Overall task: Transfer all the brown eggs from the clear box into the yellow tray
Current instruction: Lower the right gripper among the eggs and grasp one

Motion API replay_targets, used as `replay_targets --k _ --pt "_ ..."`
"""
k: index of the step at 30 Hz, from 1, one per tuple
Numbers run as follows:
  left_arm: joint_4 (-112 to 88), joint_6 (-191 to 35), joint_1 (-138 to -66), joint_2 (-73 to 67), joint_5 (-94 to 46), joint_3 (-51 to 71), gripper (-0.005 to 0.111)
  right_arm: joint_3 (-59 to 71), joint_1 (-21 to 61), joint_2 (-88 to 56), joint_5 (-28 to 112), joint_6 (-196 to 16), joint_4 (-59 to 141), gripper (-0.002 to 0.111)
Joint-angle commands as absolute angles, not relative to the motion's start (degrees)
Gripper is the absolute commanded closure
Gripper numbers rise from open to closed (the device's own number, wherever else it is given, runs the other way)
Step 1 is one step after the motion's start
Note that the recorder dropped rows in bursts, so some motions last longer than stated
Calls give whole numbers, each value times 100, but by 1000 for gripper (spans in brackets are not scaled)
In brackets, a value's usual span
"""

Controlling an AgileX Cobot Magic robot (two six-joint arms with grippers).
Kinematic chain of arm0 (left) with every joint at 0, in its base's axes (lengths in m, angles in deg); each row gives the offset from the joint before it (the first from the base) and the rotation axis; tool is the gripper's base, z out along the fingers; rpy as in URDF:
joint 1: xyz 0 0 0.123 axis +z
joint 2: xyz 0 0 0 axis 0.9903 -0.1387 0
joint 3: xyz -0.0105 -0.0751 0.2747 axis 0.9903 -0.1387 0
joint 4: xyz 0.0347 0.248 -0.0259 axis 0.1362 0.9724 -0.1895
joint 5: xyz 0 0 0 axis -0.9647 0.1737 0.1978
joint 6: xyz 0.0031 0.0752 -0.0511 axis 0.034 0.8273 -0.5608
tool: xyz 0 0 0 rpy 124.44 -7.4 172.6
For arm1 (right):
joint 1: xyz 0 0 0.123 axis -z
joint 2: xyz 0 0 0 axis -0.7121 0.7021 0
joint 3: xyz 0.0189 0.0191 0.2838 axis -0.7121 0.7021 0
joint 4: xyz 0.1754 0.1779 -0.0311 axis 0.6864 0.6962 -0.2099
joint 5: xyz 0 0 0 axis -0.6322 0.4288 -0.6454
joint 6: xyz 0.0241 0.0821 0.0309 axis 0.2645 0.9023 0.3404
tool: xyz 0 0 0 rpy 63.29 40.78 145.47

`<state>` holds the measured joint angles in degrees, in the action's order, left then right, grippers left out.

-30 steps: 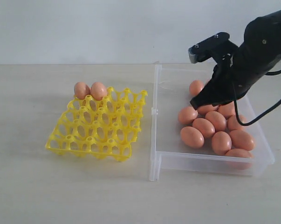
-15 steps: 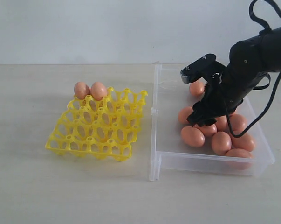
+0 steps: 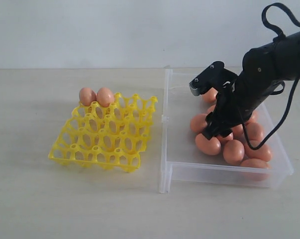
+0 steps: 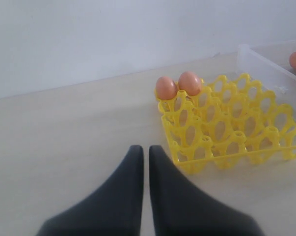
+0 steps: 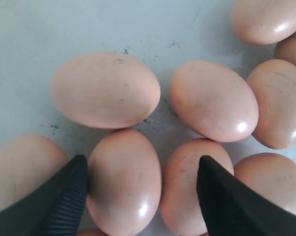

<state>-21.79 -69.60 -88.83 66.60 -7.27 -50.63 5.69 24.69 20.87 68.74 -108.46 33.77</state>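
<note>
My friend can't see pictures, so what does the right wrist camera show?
The right gripper, its two black fingers partly open and holding nothing, hangs over a cluster of brown eggs. The eggs lie close together on the pale, dark-smudged floor of the clear box.

Exterior view: raised, frontal, mid-distance, covering yellow tray (image 3: 102,137) and clear box (image 3: 217,172). Left wrist view: low over worktop (image 4: 64,137), facing that tray too. Right wrist view: very close, apparently straight down on brown eggs (image 5: 106,91).
</note>
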Motion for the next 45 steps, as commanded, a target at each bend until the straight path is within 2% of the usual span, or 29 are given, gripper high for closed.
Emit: replay_targets --k 1,5,8,9,13,38,40,41,43,44,45 --pt "-2171 -6959 -8917 6677 -750 -5085 103 563 2491 2110 6865 -11087 3342 50" --pt "-2171 -6959 -8917 6677 -750 -5085 103 563 2491 2110 6913 -11087 3359 55" --pt "-2171 -6959 -8917 6677 -750 -5085 103 563 2491 2110 7100 -11249 3525 77" --pt "-2171 -6959 -8917 6677 -750 -5085 103 563 2491 2110 7114 -11287 3551 78" --pt "-2171 -6959 -8917 6677 -750 -5085 103 563 2491 2110 7117 -11284 3566 63" --pt "-2171 -6959 -8917 6677 -750 -5085 103 -38 2491 2783 7492 -10973 3657 63" --pt "-2171 -6959 -8917 6677 -750 -5085 103 -38 2491 2880 7558 -11067 3657 69" --pt "-2171 -6959 -8917 6677 -750 -5085 103 -38 2491 2906 7561 -11067 3657 76" --pt "-2171 -6959 -8917 6677 -750 -5085 103 -38 2491 2948 7521 -11067 3657 101" --pt "-2171 -6959 -8917 6677 -750 -5085 103 -38 2491 2948 7470 -10982 3657 108" --pt "-2171 -6959 -8917 6677 -750 -5085 103 -38 2491 2948 7364 -10795 3657 108"
